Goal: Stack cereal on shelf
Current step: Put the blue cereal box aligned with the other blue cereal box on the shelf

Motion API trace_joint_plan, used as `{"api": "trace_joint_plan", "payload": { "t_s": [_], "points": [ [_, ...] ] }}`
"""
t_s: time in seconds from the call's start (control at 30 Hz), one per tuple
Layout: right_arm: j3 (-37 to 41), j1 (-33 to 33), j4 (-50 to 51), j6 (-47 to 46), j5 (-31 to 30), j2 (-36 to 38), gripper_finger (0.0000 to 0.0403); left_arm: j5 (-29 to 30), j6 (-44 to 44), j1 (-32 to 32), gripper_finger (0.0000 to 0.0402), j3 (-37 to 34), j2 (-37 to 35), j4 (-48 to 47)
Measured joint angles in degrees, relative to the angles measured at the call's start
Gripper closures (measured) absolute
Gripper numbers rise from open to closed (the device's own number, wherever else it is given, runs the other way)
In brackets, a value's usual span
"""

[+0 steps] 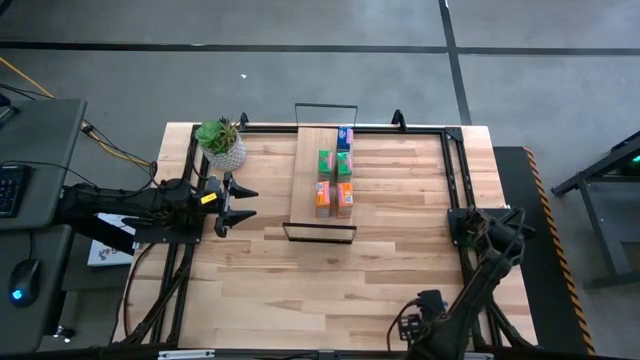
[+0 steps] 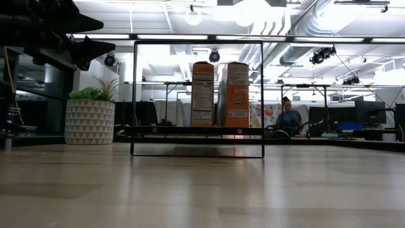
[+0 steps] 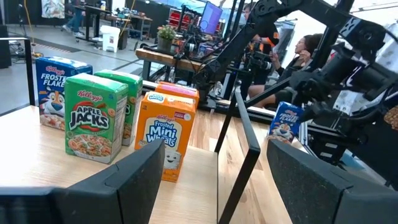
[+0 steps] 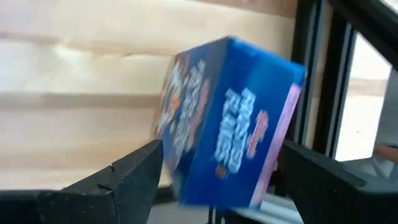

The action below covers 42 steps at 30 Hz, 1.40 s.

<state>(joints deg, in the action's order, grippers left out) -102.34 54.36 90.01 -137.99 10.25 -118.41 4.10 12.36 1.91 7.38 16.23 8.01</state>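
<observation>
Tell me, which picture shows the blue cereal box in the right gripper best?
The right wrist view: the blue box fills it, tilted between the right gripper's fingers. The left wrist view shows it small, far off. The high and low views don't show it.

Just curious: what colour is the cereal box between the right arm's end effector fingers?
Blue, with white and red print. The blue cereal box shows best in the right wrist view.

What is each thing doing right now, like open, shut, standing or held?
left gripper: open, empty, beside the shelf.
right gripper: shut on the held blue box.
held blue box: tilted, off the shelf.
shelf: carries five boxes.
green boxes: upright on the shelf.
orange boxes: upright on the shelf.
shelved blue box: upright.
plant pot: upright.
</observation>
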Motion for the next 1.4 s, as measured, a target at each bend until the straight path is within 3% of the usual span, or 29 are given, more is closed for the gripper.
{"api": "trace_joint_plan", "payload": {
  "t_s": [0.53,0.63,0.93,1.03,1.1,1.33,1.4],
  "points": [
    [4.0,-2.5,0.0,2.8,-2.7,0.0,0.0107,0.0,0.0,0.0,0.0126,0.0,0.0,0.0],
    [4.0,-2.6,0.0,2.0,-2.7,0.0,0.0135,0.0,0.0,0.0,0.0126,0.0,0.0,0.0],
    [3.7,-2.6,-0.1,4.4,-4.0,0.1,0.0268,0.0,0.0,0.0,0.0126,0.0,0.0,0.0],
    [2.7,-2.6,0.1,6.4,-10.6,1.5,0.0285,0.0,0.0,0.0,0.0126,0.0,0.0,0.0],
    [1.3,-2.6,0.0,9.0,-18.5,3.0,0.0286,0.0,0.0,0.0,0.0126,0.0,0.0,0.0],
    [-8.6,-5.2,-0.9,31.7,-59.7,8.0,0.0273,0.0,0.0,0.0,0.0126,0.0,0.0,0.0],
    [-12.6,-7.9,-0.1,40.9,-68.2,9.0,0.0273,0.0,0.0,0.0,0.0126,0.0,0.0,0.0]
  ]
}}
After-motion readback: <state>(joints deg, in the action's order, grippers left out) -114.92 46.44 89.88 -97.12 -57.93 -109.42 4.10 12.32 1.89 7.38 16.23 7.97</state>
